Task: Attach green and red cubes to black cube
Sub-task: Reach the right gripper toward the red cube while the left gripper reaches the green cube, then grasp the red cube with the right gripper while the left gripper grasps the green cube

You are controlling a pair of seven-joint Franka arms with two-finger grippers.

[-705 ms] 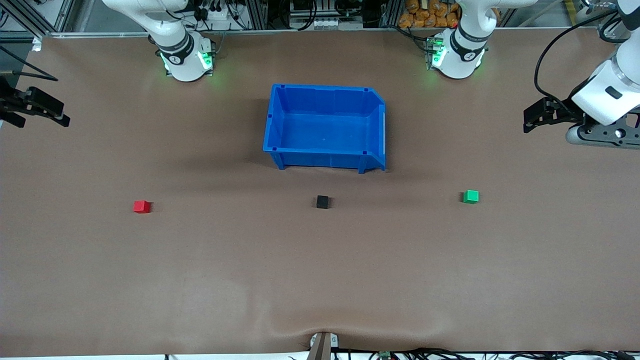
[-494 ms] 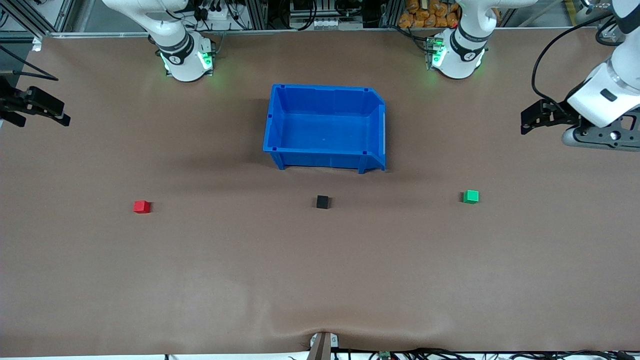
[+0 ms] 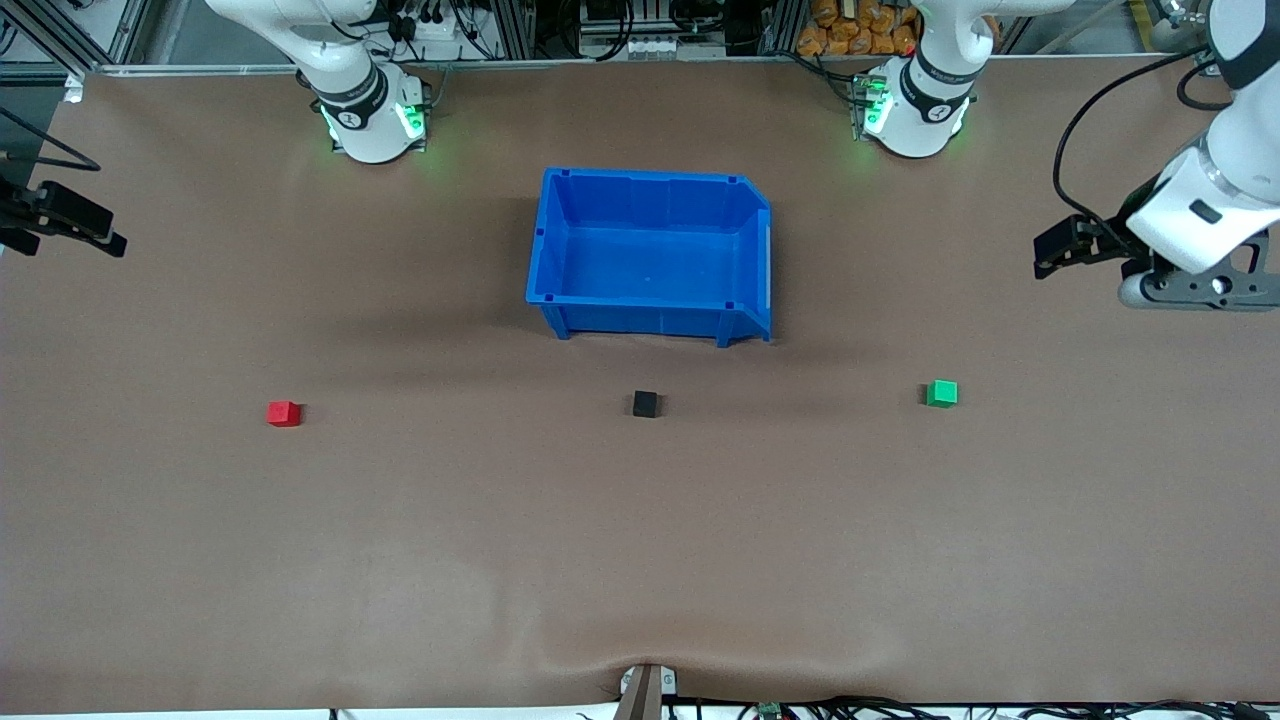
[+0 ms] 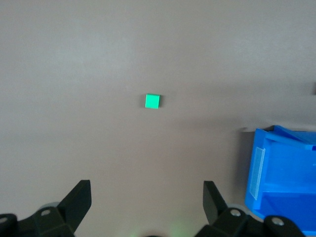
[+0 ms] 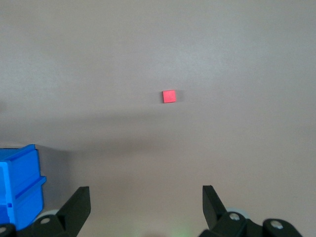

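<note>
Black cube [image 3: 646, 404], small, matte plastic, sits on the brown table cover [image 3: 640, 560] at mid-table, just nearer the front camera than the blue plastic bin [image 3: 650, 250] and apart from it. Nothing touches it.

Green cube [image 3: 941, 393], small, bright plastic, lies toward the left arm's end of the table, roughly in line with the black one and well apart from it. Red cube [image 3: 284, 413], same kind, lies toward the right arm's end, slightly nearer the camera than the other two, also well apart. All three rest flat on the cover, each alone.

Blue bin is open-topped, with one sloped cut-away wall facing the left arm's end; no cubes show inside it.

Left gripper [image 3: 1062, 250] hangs in the air over the left arm's end of the table, clear of the green cube. In its wrist view the black fingers [image 4: 79, 200] stand wide apart with nothing between them; the green cube [image 4: 152, 101] shows below, and a corner of the bin [image 4: 281, 173] at the edge.

Right gripper [image 3: 85, 226] hangs over the right arm's end at the edge of the front view. Its fingers [image 5: 76, 205] are likewise spread wide and empty; the red cube [image 5: 169, 96] lies in view on the cover, with a piece of the bin [image 5: 19, 182] to one side.
</note>
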